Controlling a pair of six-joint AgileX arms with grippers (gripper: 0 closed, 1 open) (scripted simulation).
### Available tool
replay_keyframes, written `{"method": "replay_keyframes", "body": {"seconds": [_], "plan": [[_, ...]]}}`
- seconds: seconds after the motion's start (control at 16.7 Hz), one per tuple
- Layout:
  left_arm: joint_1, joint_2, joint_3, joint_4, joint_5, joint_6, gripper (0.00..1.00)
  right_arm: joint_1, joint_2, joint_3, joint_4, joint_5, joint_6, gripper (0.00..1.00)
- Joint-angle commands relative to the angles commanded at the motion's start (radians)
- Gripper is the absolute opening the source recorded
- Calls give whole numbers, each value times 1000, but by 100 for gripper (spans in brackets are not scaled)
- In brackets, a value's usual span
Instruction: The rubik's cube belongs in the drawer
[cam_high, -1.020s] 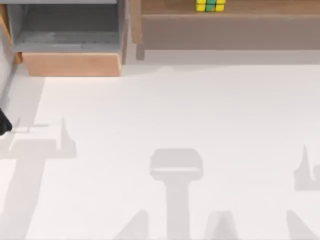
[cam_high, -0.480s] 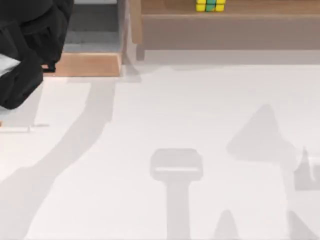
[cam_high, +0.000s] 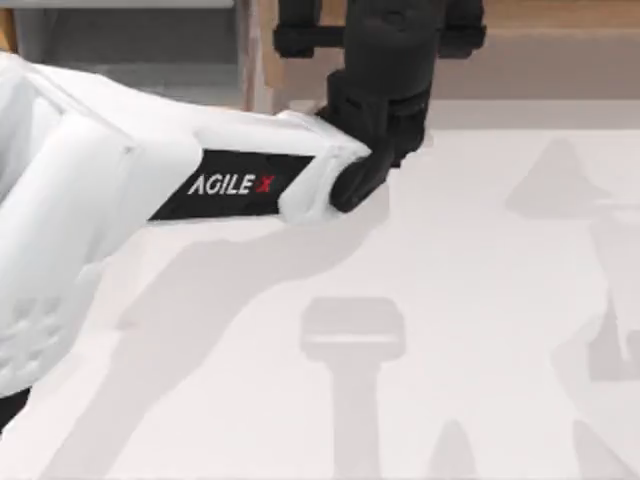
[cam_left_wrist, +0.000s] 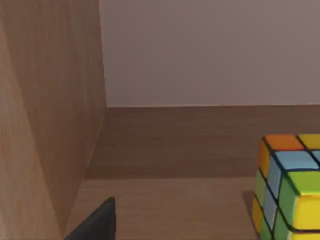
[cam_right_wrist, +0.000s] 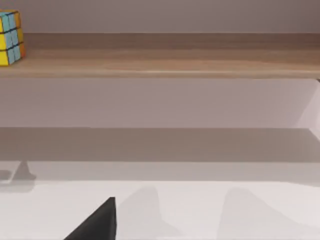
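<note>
- Left arm (cam_high: 240, 185): white link with a black AGILEX band, stretched across the bench (cam_high: 480, 300) from the top view's left to the far middle.
- Left tool (cam_high: 385, 35): black body over the brown wooden ledge (cam_high: 560, 20) at the bench's far edge, just right of the ledge's upright end board (cam_high: 268, 50). Its black wrist covers the spot beneath it in the top view.
- Left tool state: cannot tell whether wide or narrow. In the left wrist view, one dark fingertip (cam_left_wrist: 97, 222) sits low in frame over the ledge surface; the other finger is out of frame.
- Rubik's cube (cam_left_wrist: 290, 187): on the wooden ledge, upright, flat on its base. Left wrist view shows orange, blue, green and yellow squares divided by dark lines. It stands near the left tool, apart from the visible fingertip, not gripped.
- Right wrist view: the cube (cam_right_wrist: 10, 37) sits on the ledge, which runs as a long board above the white bench.
- Drawer (cam_high: 140, 50): at the bench's far left, grey inside visible, largely covered by the left arm. It lies left of the ledge's end board, well apart from the cube.
- Right tool: one dark fingertip (cam_right_wrist: 97, 222) shows in the right wrist view above the white bench, facing the ledge from a distance. Cannot tell whether wide or narrow.
</note>
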Motion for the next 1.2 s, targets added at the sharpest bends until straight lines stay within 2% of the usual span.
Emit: {"method": "replay_keyframes", "body": {"seconds": [0.18,0.36,0.84,1.2], "plan": [[-51,160,116,52,-56,1,100,0,0,0,0,0,0,100],[-72,227,168,75,-81,2,100,0,0,0,0,0,0,100],[-69,243,180,76,-79,2,100,0,0,0,0,0,0,100],[-45,309,345,-8,-51,5,100,0,0,0,0,0,0,100]]}}
